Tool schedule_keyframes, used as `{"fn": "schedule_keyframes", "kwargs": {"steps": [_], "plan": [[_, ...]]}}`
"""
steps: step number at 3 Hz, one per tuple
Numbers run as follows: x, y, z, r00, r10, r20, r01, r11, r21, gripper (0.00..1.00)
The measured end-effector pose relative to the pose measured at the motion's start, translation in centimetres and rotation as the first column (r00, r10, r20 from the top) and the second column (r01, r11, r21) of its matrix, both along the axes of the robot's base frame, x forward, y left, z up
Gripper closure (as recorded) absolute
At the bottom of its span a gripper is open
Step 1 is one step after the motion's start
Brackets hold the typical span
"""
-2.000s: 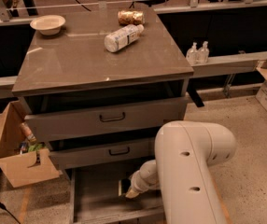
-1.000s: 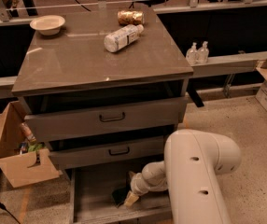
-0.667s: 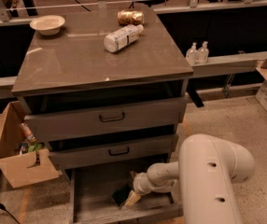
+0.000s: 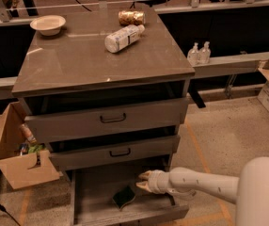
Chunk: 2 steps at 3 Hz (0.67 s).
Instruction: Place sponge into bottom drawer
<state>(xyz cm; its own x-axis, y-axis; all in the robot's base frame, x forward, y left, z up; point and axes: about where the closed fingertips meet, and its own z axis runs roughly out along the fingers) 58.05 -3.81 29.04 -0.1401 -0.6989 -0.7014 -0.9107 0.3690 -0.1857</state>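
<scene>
Resting in bottom drawer, sponge lies free; gripper just beside.

Three drawers; one sponge beside jaws

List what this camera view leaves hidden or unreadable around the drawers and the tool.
Camera view:
- Bottom drawer: rear hidden under the middle drawer; right side covered by the arm.
- Sponge: underside hidden against the drawer floor.
- Tool, open over the drawer beside the sponge: arm cut off at the bottom-right corner.
- Bottle label: too small.
</scene>
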Motion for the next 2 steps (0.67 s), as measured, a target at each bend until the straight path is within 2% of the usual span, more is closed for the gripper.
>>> {"fn": "schedule_keyframes", "kwargs": {"steps": [1,2], "plan": [[-1.9,-5.8,4.6,0.996,-0.088,0.014,0.088,0.996,0.022,0.89],[-2.8,-12.3,9.7,0.9896,-0.138,0.04,0.137,0.99,0.024,1.0]]}}
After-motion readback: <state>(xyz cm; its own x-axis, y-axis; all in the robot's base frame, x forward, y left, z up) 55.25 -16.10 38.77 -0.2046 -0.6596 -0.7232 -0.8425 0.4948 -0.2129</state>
